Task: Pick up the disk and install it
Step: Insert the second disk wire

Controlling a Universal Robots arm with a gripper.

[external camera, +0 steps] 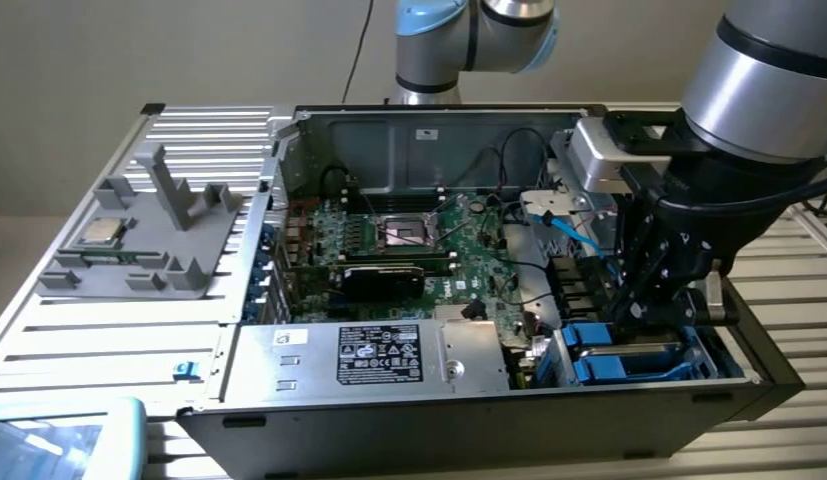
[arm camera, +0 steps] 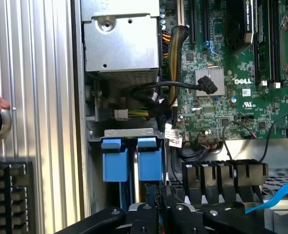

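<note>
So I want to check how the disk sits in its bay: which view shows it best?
The wrist view: the disk shows its blue carrier tab close up, standing in the bay just ahead of the pincer. In the exterior view the arm partly hides the disk.

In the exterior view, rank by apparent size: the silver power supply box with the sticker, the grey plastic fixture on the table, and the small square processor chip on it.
Largest to smallest:
1. Silver power supply box and grey plastic fixture: too alike to rank.
2. Small square silver processor chip, clearly smallest.

One open computer case [external camera: 520,400], two blue carriers [arm camera: 131,163], one grey fixture [external camera: 153,235], one keyboard [arm camera: 9,195]
</note>
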